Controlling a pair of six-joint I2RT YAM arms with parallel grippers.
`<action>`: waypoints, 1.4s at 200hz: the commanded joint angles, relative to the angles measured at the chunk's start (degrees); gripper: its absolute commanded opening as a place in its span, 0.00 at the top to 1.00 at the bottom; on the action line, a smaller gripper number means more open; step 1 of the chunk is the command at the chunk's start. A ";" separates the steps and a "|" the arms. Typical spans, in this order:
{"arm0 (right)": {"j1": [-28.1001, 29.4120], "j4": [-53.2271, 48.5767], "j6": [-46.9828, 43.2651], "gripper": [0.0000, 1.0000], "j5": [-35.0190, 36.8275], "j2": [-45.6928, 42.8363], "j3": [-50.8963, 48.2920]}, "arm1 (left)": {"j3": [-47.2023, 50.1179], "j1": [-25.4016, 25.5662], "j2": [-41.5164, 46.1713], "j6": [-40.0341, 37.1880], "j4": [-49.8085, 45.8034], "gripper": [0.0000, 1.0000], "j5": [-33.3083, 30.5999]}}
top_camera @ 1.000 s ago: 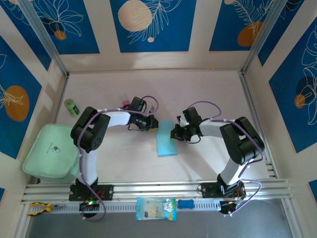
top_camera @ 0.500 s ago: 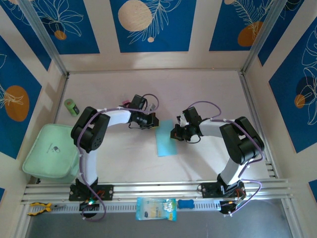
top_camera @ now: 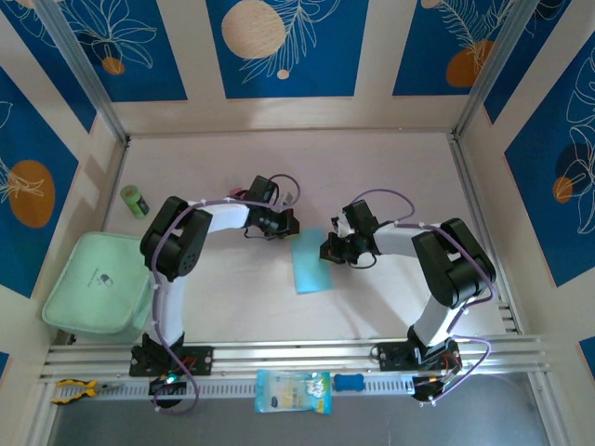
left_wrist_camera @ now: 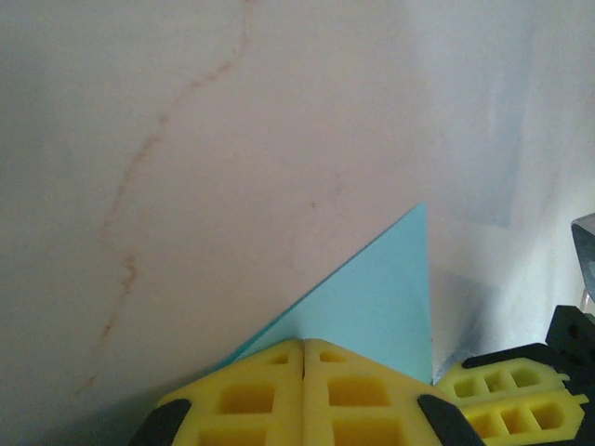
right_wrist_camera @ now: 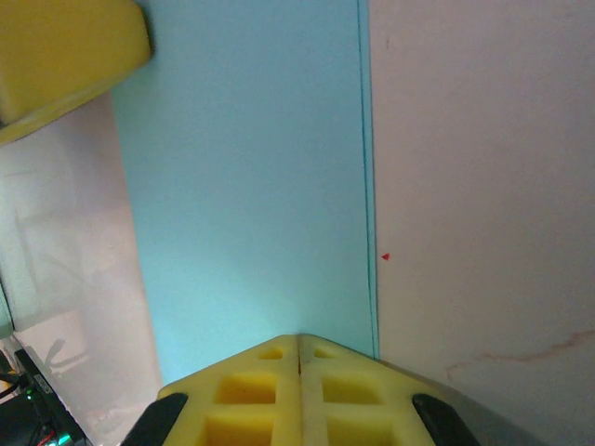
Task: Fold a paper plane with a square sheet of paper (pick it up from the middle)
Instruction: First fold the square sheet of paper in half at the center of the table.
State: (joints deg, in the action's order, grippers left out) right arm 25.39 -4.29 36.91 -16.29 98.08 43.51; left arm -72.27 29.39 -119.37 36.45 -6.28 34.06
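The square sheet of paper (top_camera: pixel 311 265), light cyan-blue and folded into a narrow strip, lies mid-table between the two arms. My left gripper (top_camera: pixel 290 226) is shut at the strip's far left corner. In the left wrist view that corner of the paper (left_wrist_camera: pixel 372 297) rises as a triangle from behind the closed yellow tips of the left gripper (left_wrist_camera: pixel 304 342) and casts a shadow. My right gripper (top_camera: pixel 325 251) is shut, and its tips rest on the strip's right edge. In the right wrist view the paper (right_wrist_camera: pixel 242 186) lies flat ahead of the right gripper (right_wrist_camera: pixel 298 337).
A pale green pouch (top_camera: pixel 93 283) sits at the left edge, with a small green bottle (top_camera: pixel 135 200) behind it. A pink block (top_camera: pixel 237 193) lies behind the left arm. A blue-and-yellow packet (top_camera: pixel 291 390) and yellow pliers (top_camera: pixel 72 390) lie on the front rail.
The left gripper closed at the paper's far left corner and moved slightly toward the far side. The strip's top now looks narrower and slanted. The right arm has not moved.
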 commanded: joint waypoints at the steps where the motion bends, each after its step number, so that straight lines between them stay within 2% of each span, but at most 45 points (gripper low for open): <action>1: 0.19 -9.44 -0.96 1.00 5.83 3.32 -3.23 | 0.42 -0.62 -1.10 -1.69 -0.06 0.99 -2.19; 26: 0.19 -9.33 -0.90 1.00 5.81 3.17 -3.50 | 0.83 -1.33 -1.86 -1.25 0.21 0.99 -4.37; 56: 0.19 -9.42 -0.94 1.00 5.92 2.85 -3.58 | 4.20 -2.72 -0.57 3.10 5.90 0.99 -5.80; 92: 0.10 -9.42 -1.00 1.00 5.86 2.81 -3.86 | 5.00 -3.19 1.94 3.42 5.59 0.99 -11.55; 139: -0.07 -9.43 -1.10 1.00 5.92 2.45 -3.94 | 3.83 -3.33 3.73 3.17 3.02 0.98 -13.19; 203: -0.25 -9.42 -1.21 1.00 5.79 2.41 -4.08 | 5.22 -2.84 10.82 1.57 1.82 0.95 -9.85; 250: -0.43 -9.36 -1.13 1.00 5.84 2.46 -4.09 | 8.32 0.19 11.79 -2.18 2.82 0.95 0.68; 280: -0.38 -9.33 -1.13 1.00 5.76 2.39 -4.08 | 9.48 1.25 9.27 -1.69 4.23 0.96 2.38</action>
State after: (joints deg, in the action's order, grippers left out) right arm 25.26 -3.46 36.88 -16.34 97.93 43.00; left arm -64.05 29.69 -107.92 36.21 -2.42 32.03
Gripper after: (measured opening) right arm 0.053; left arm 0.050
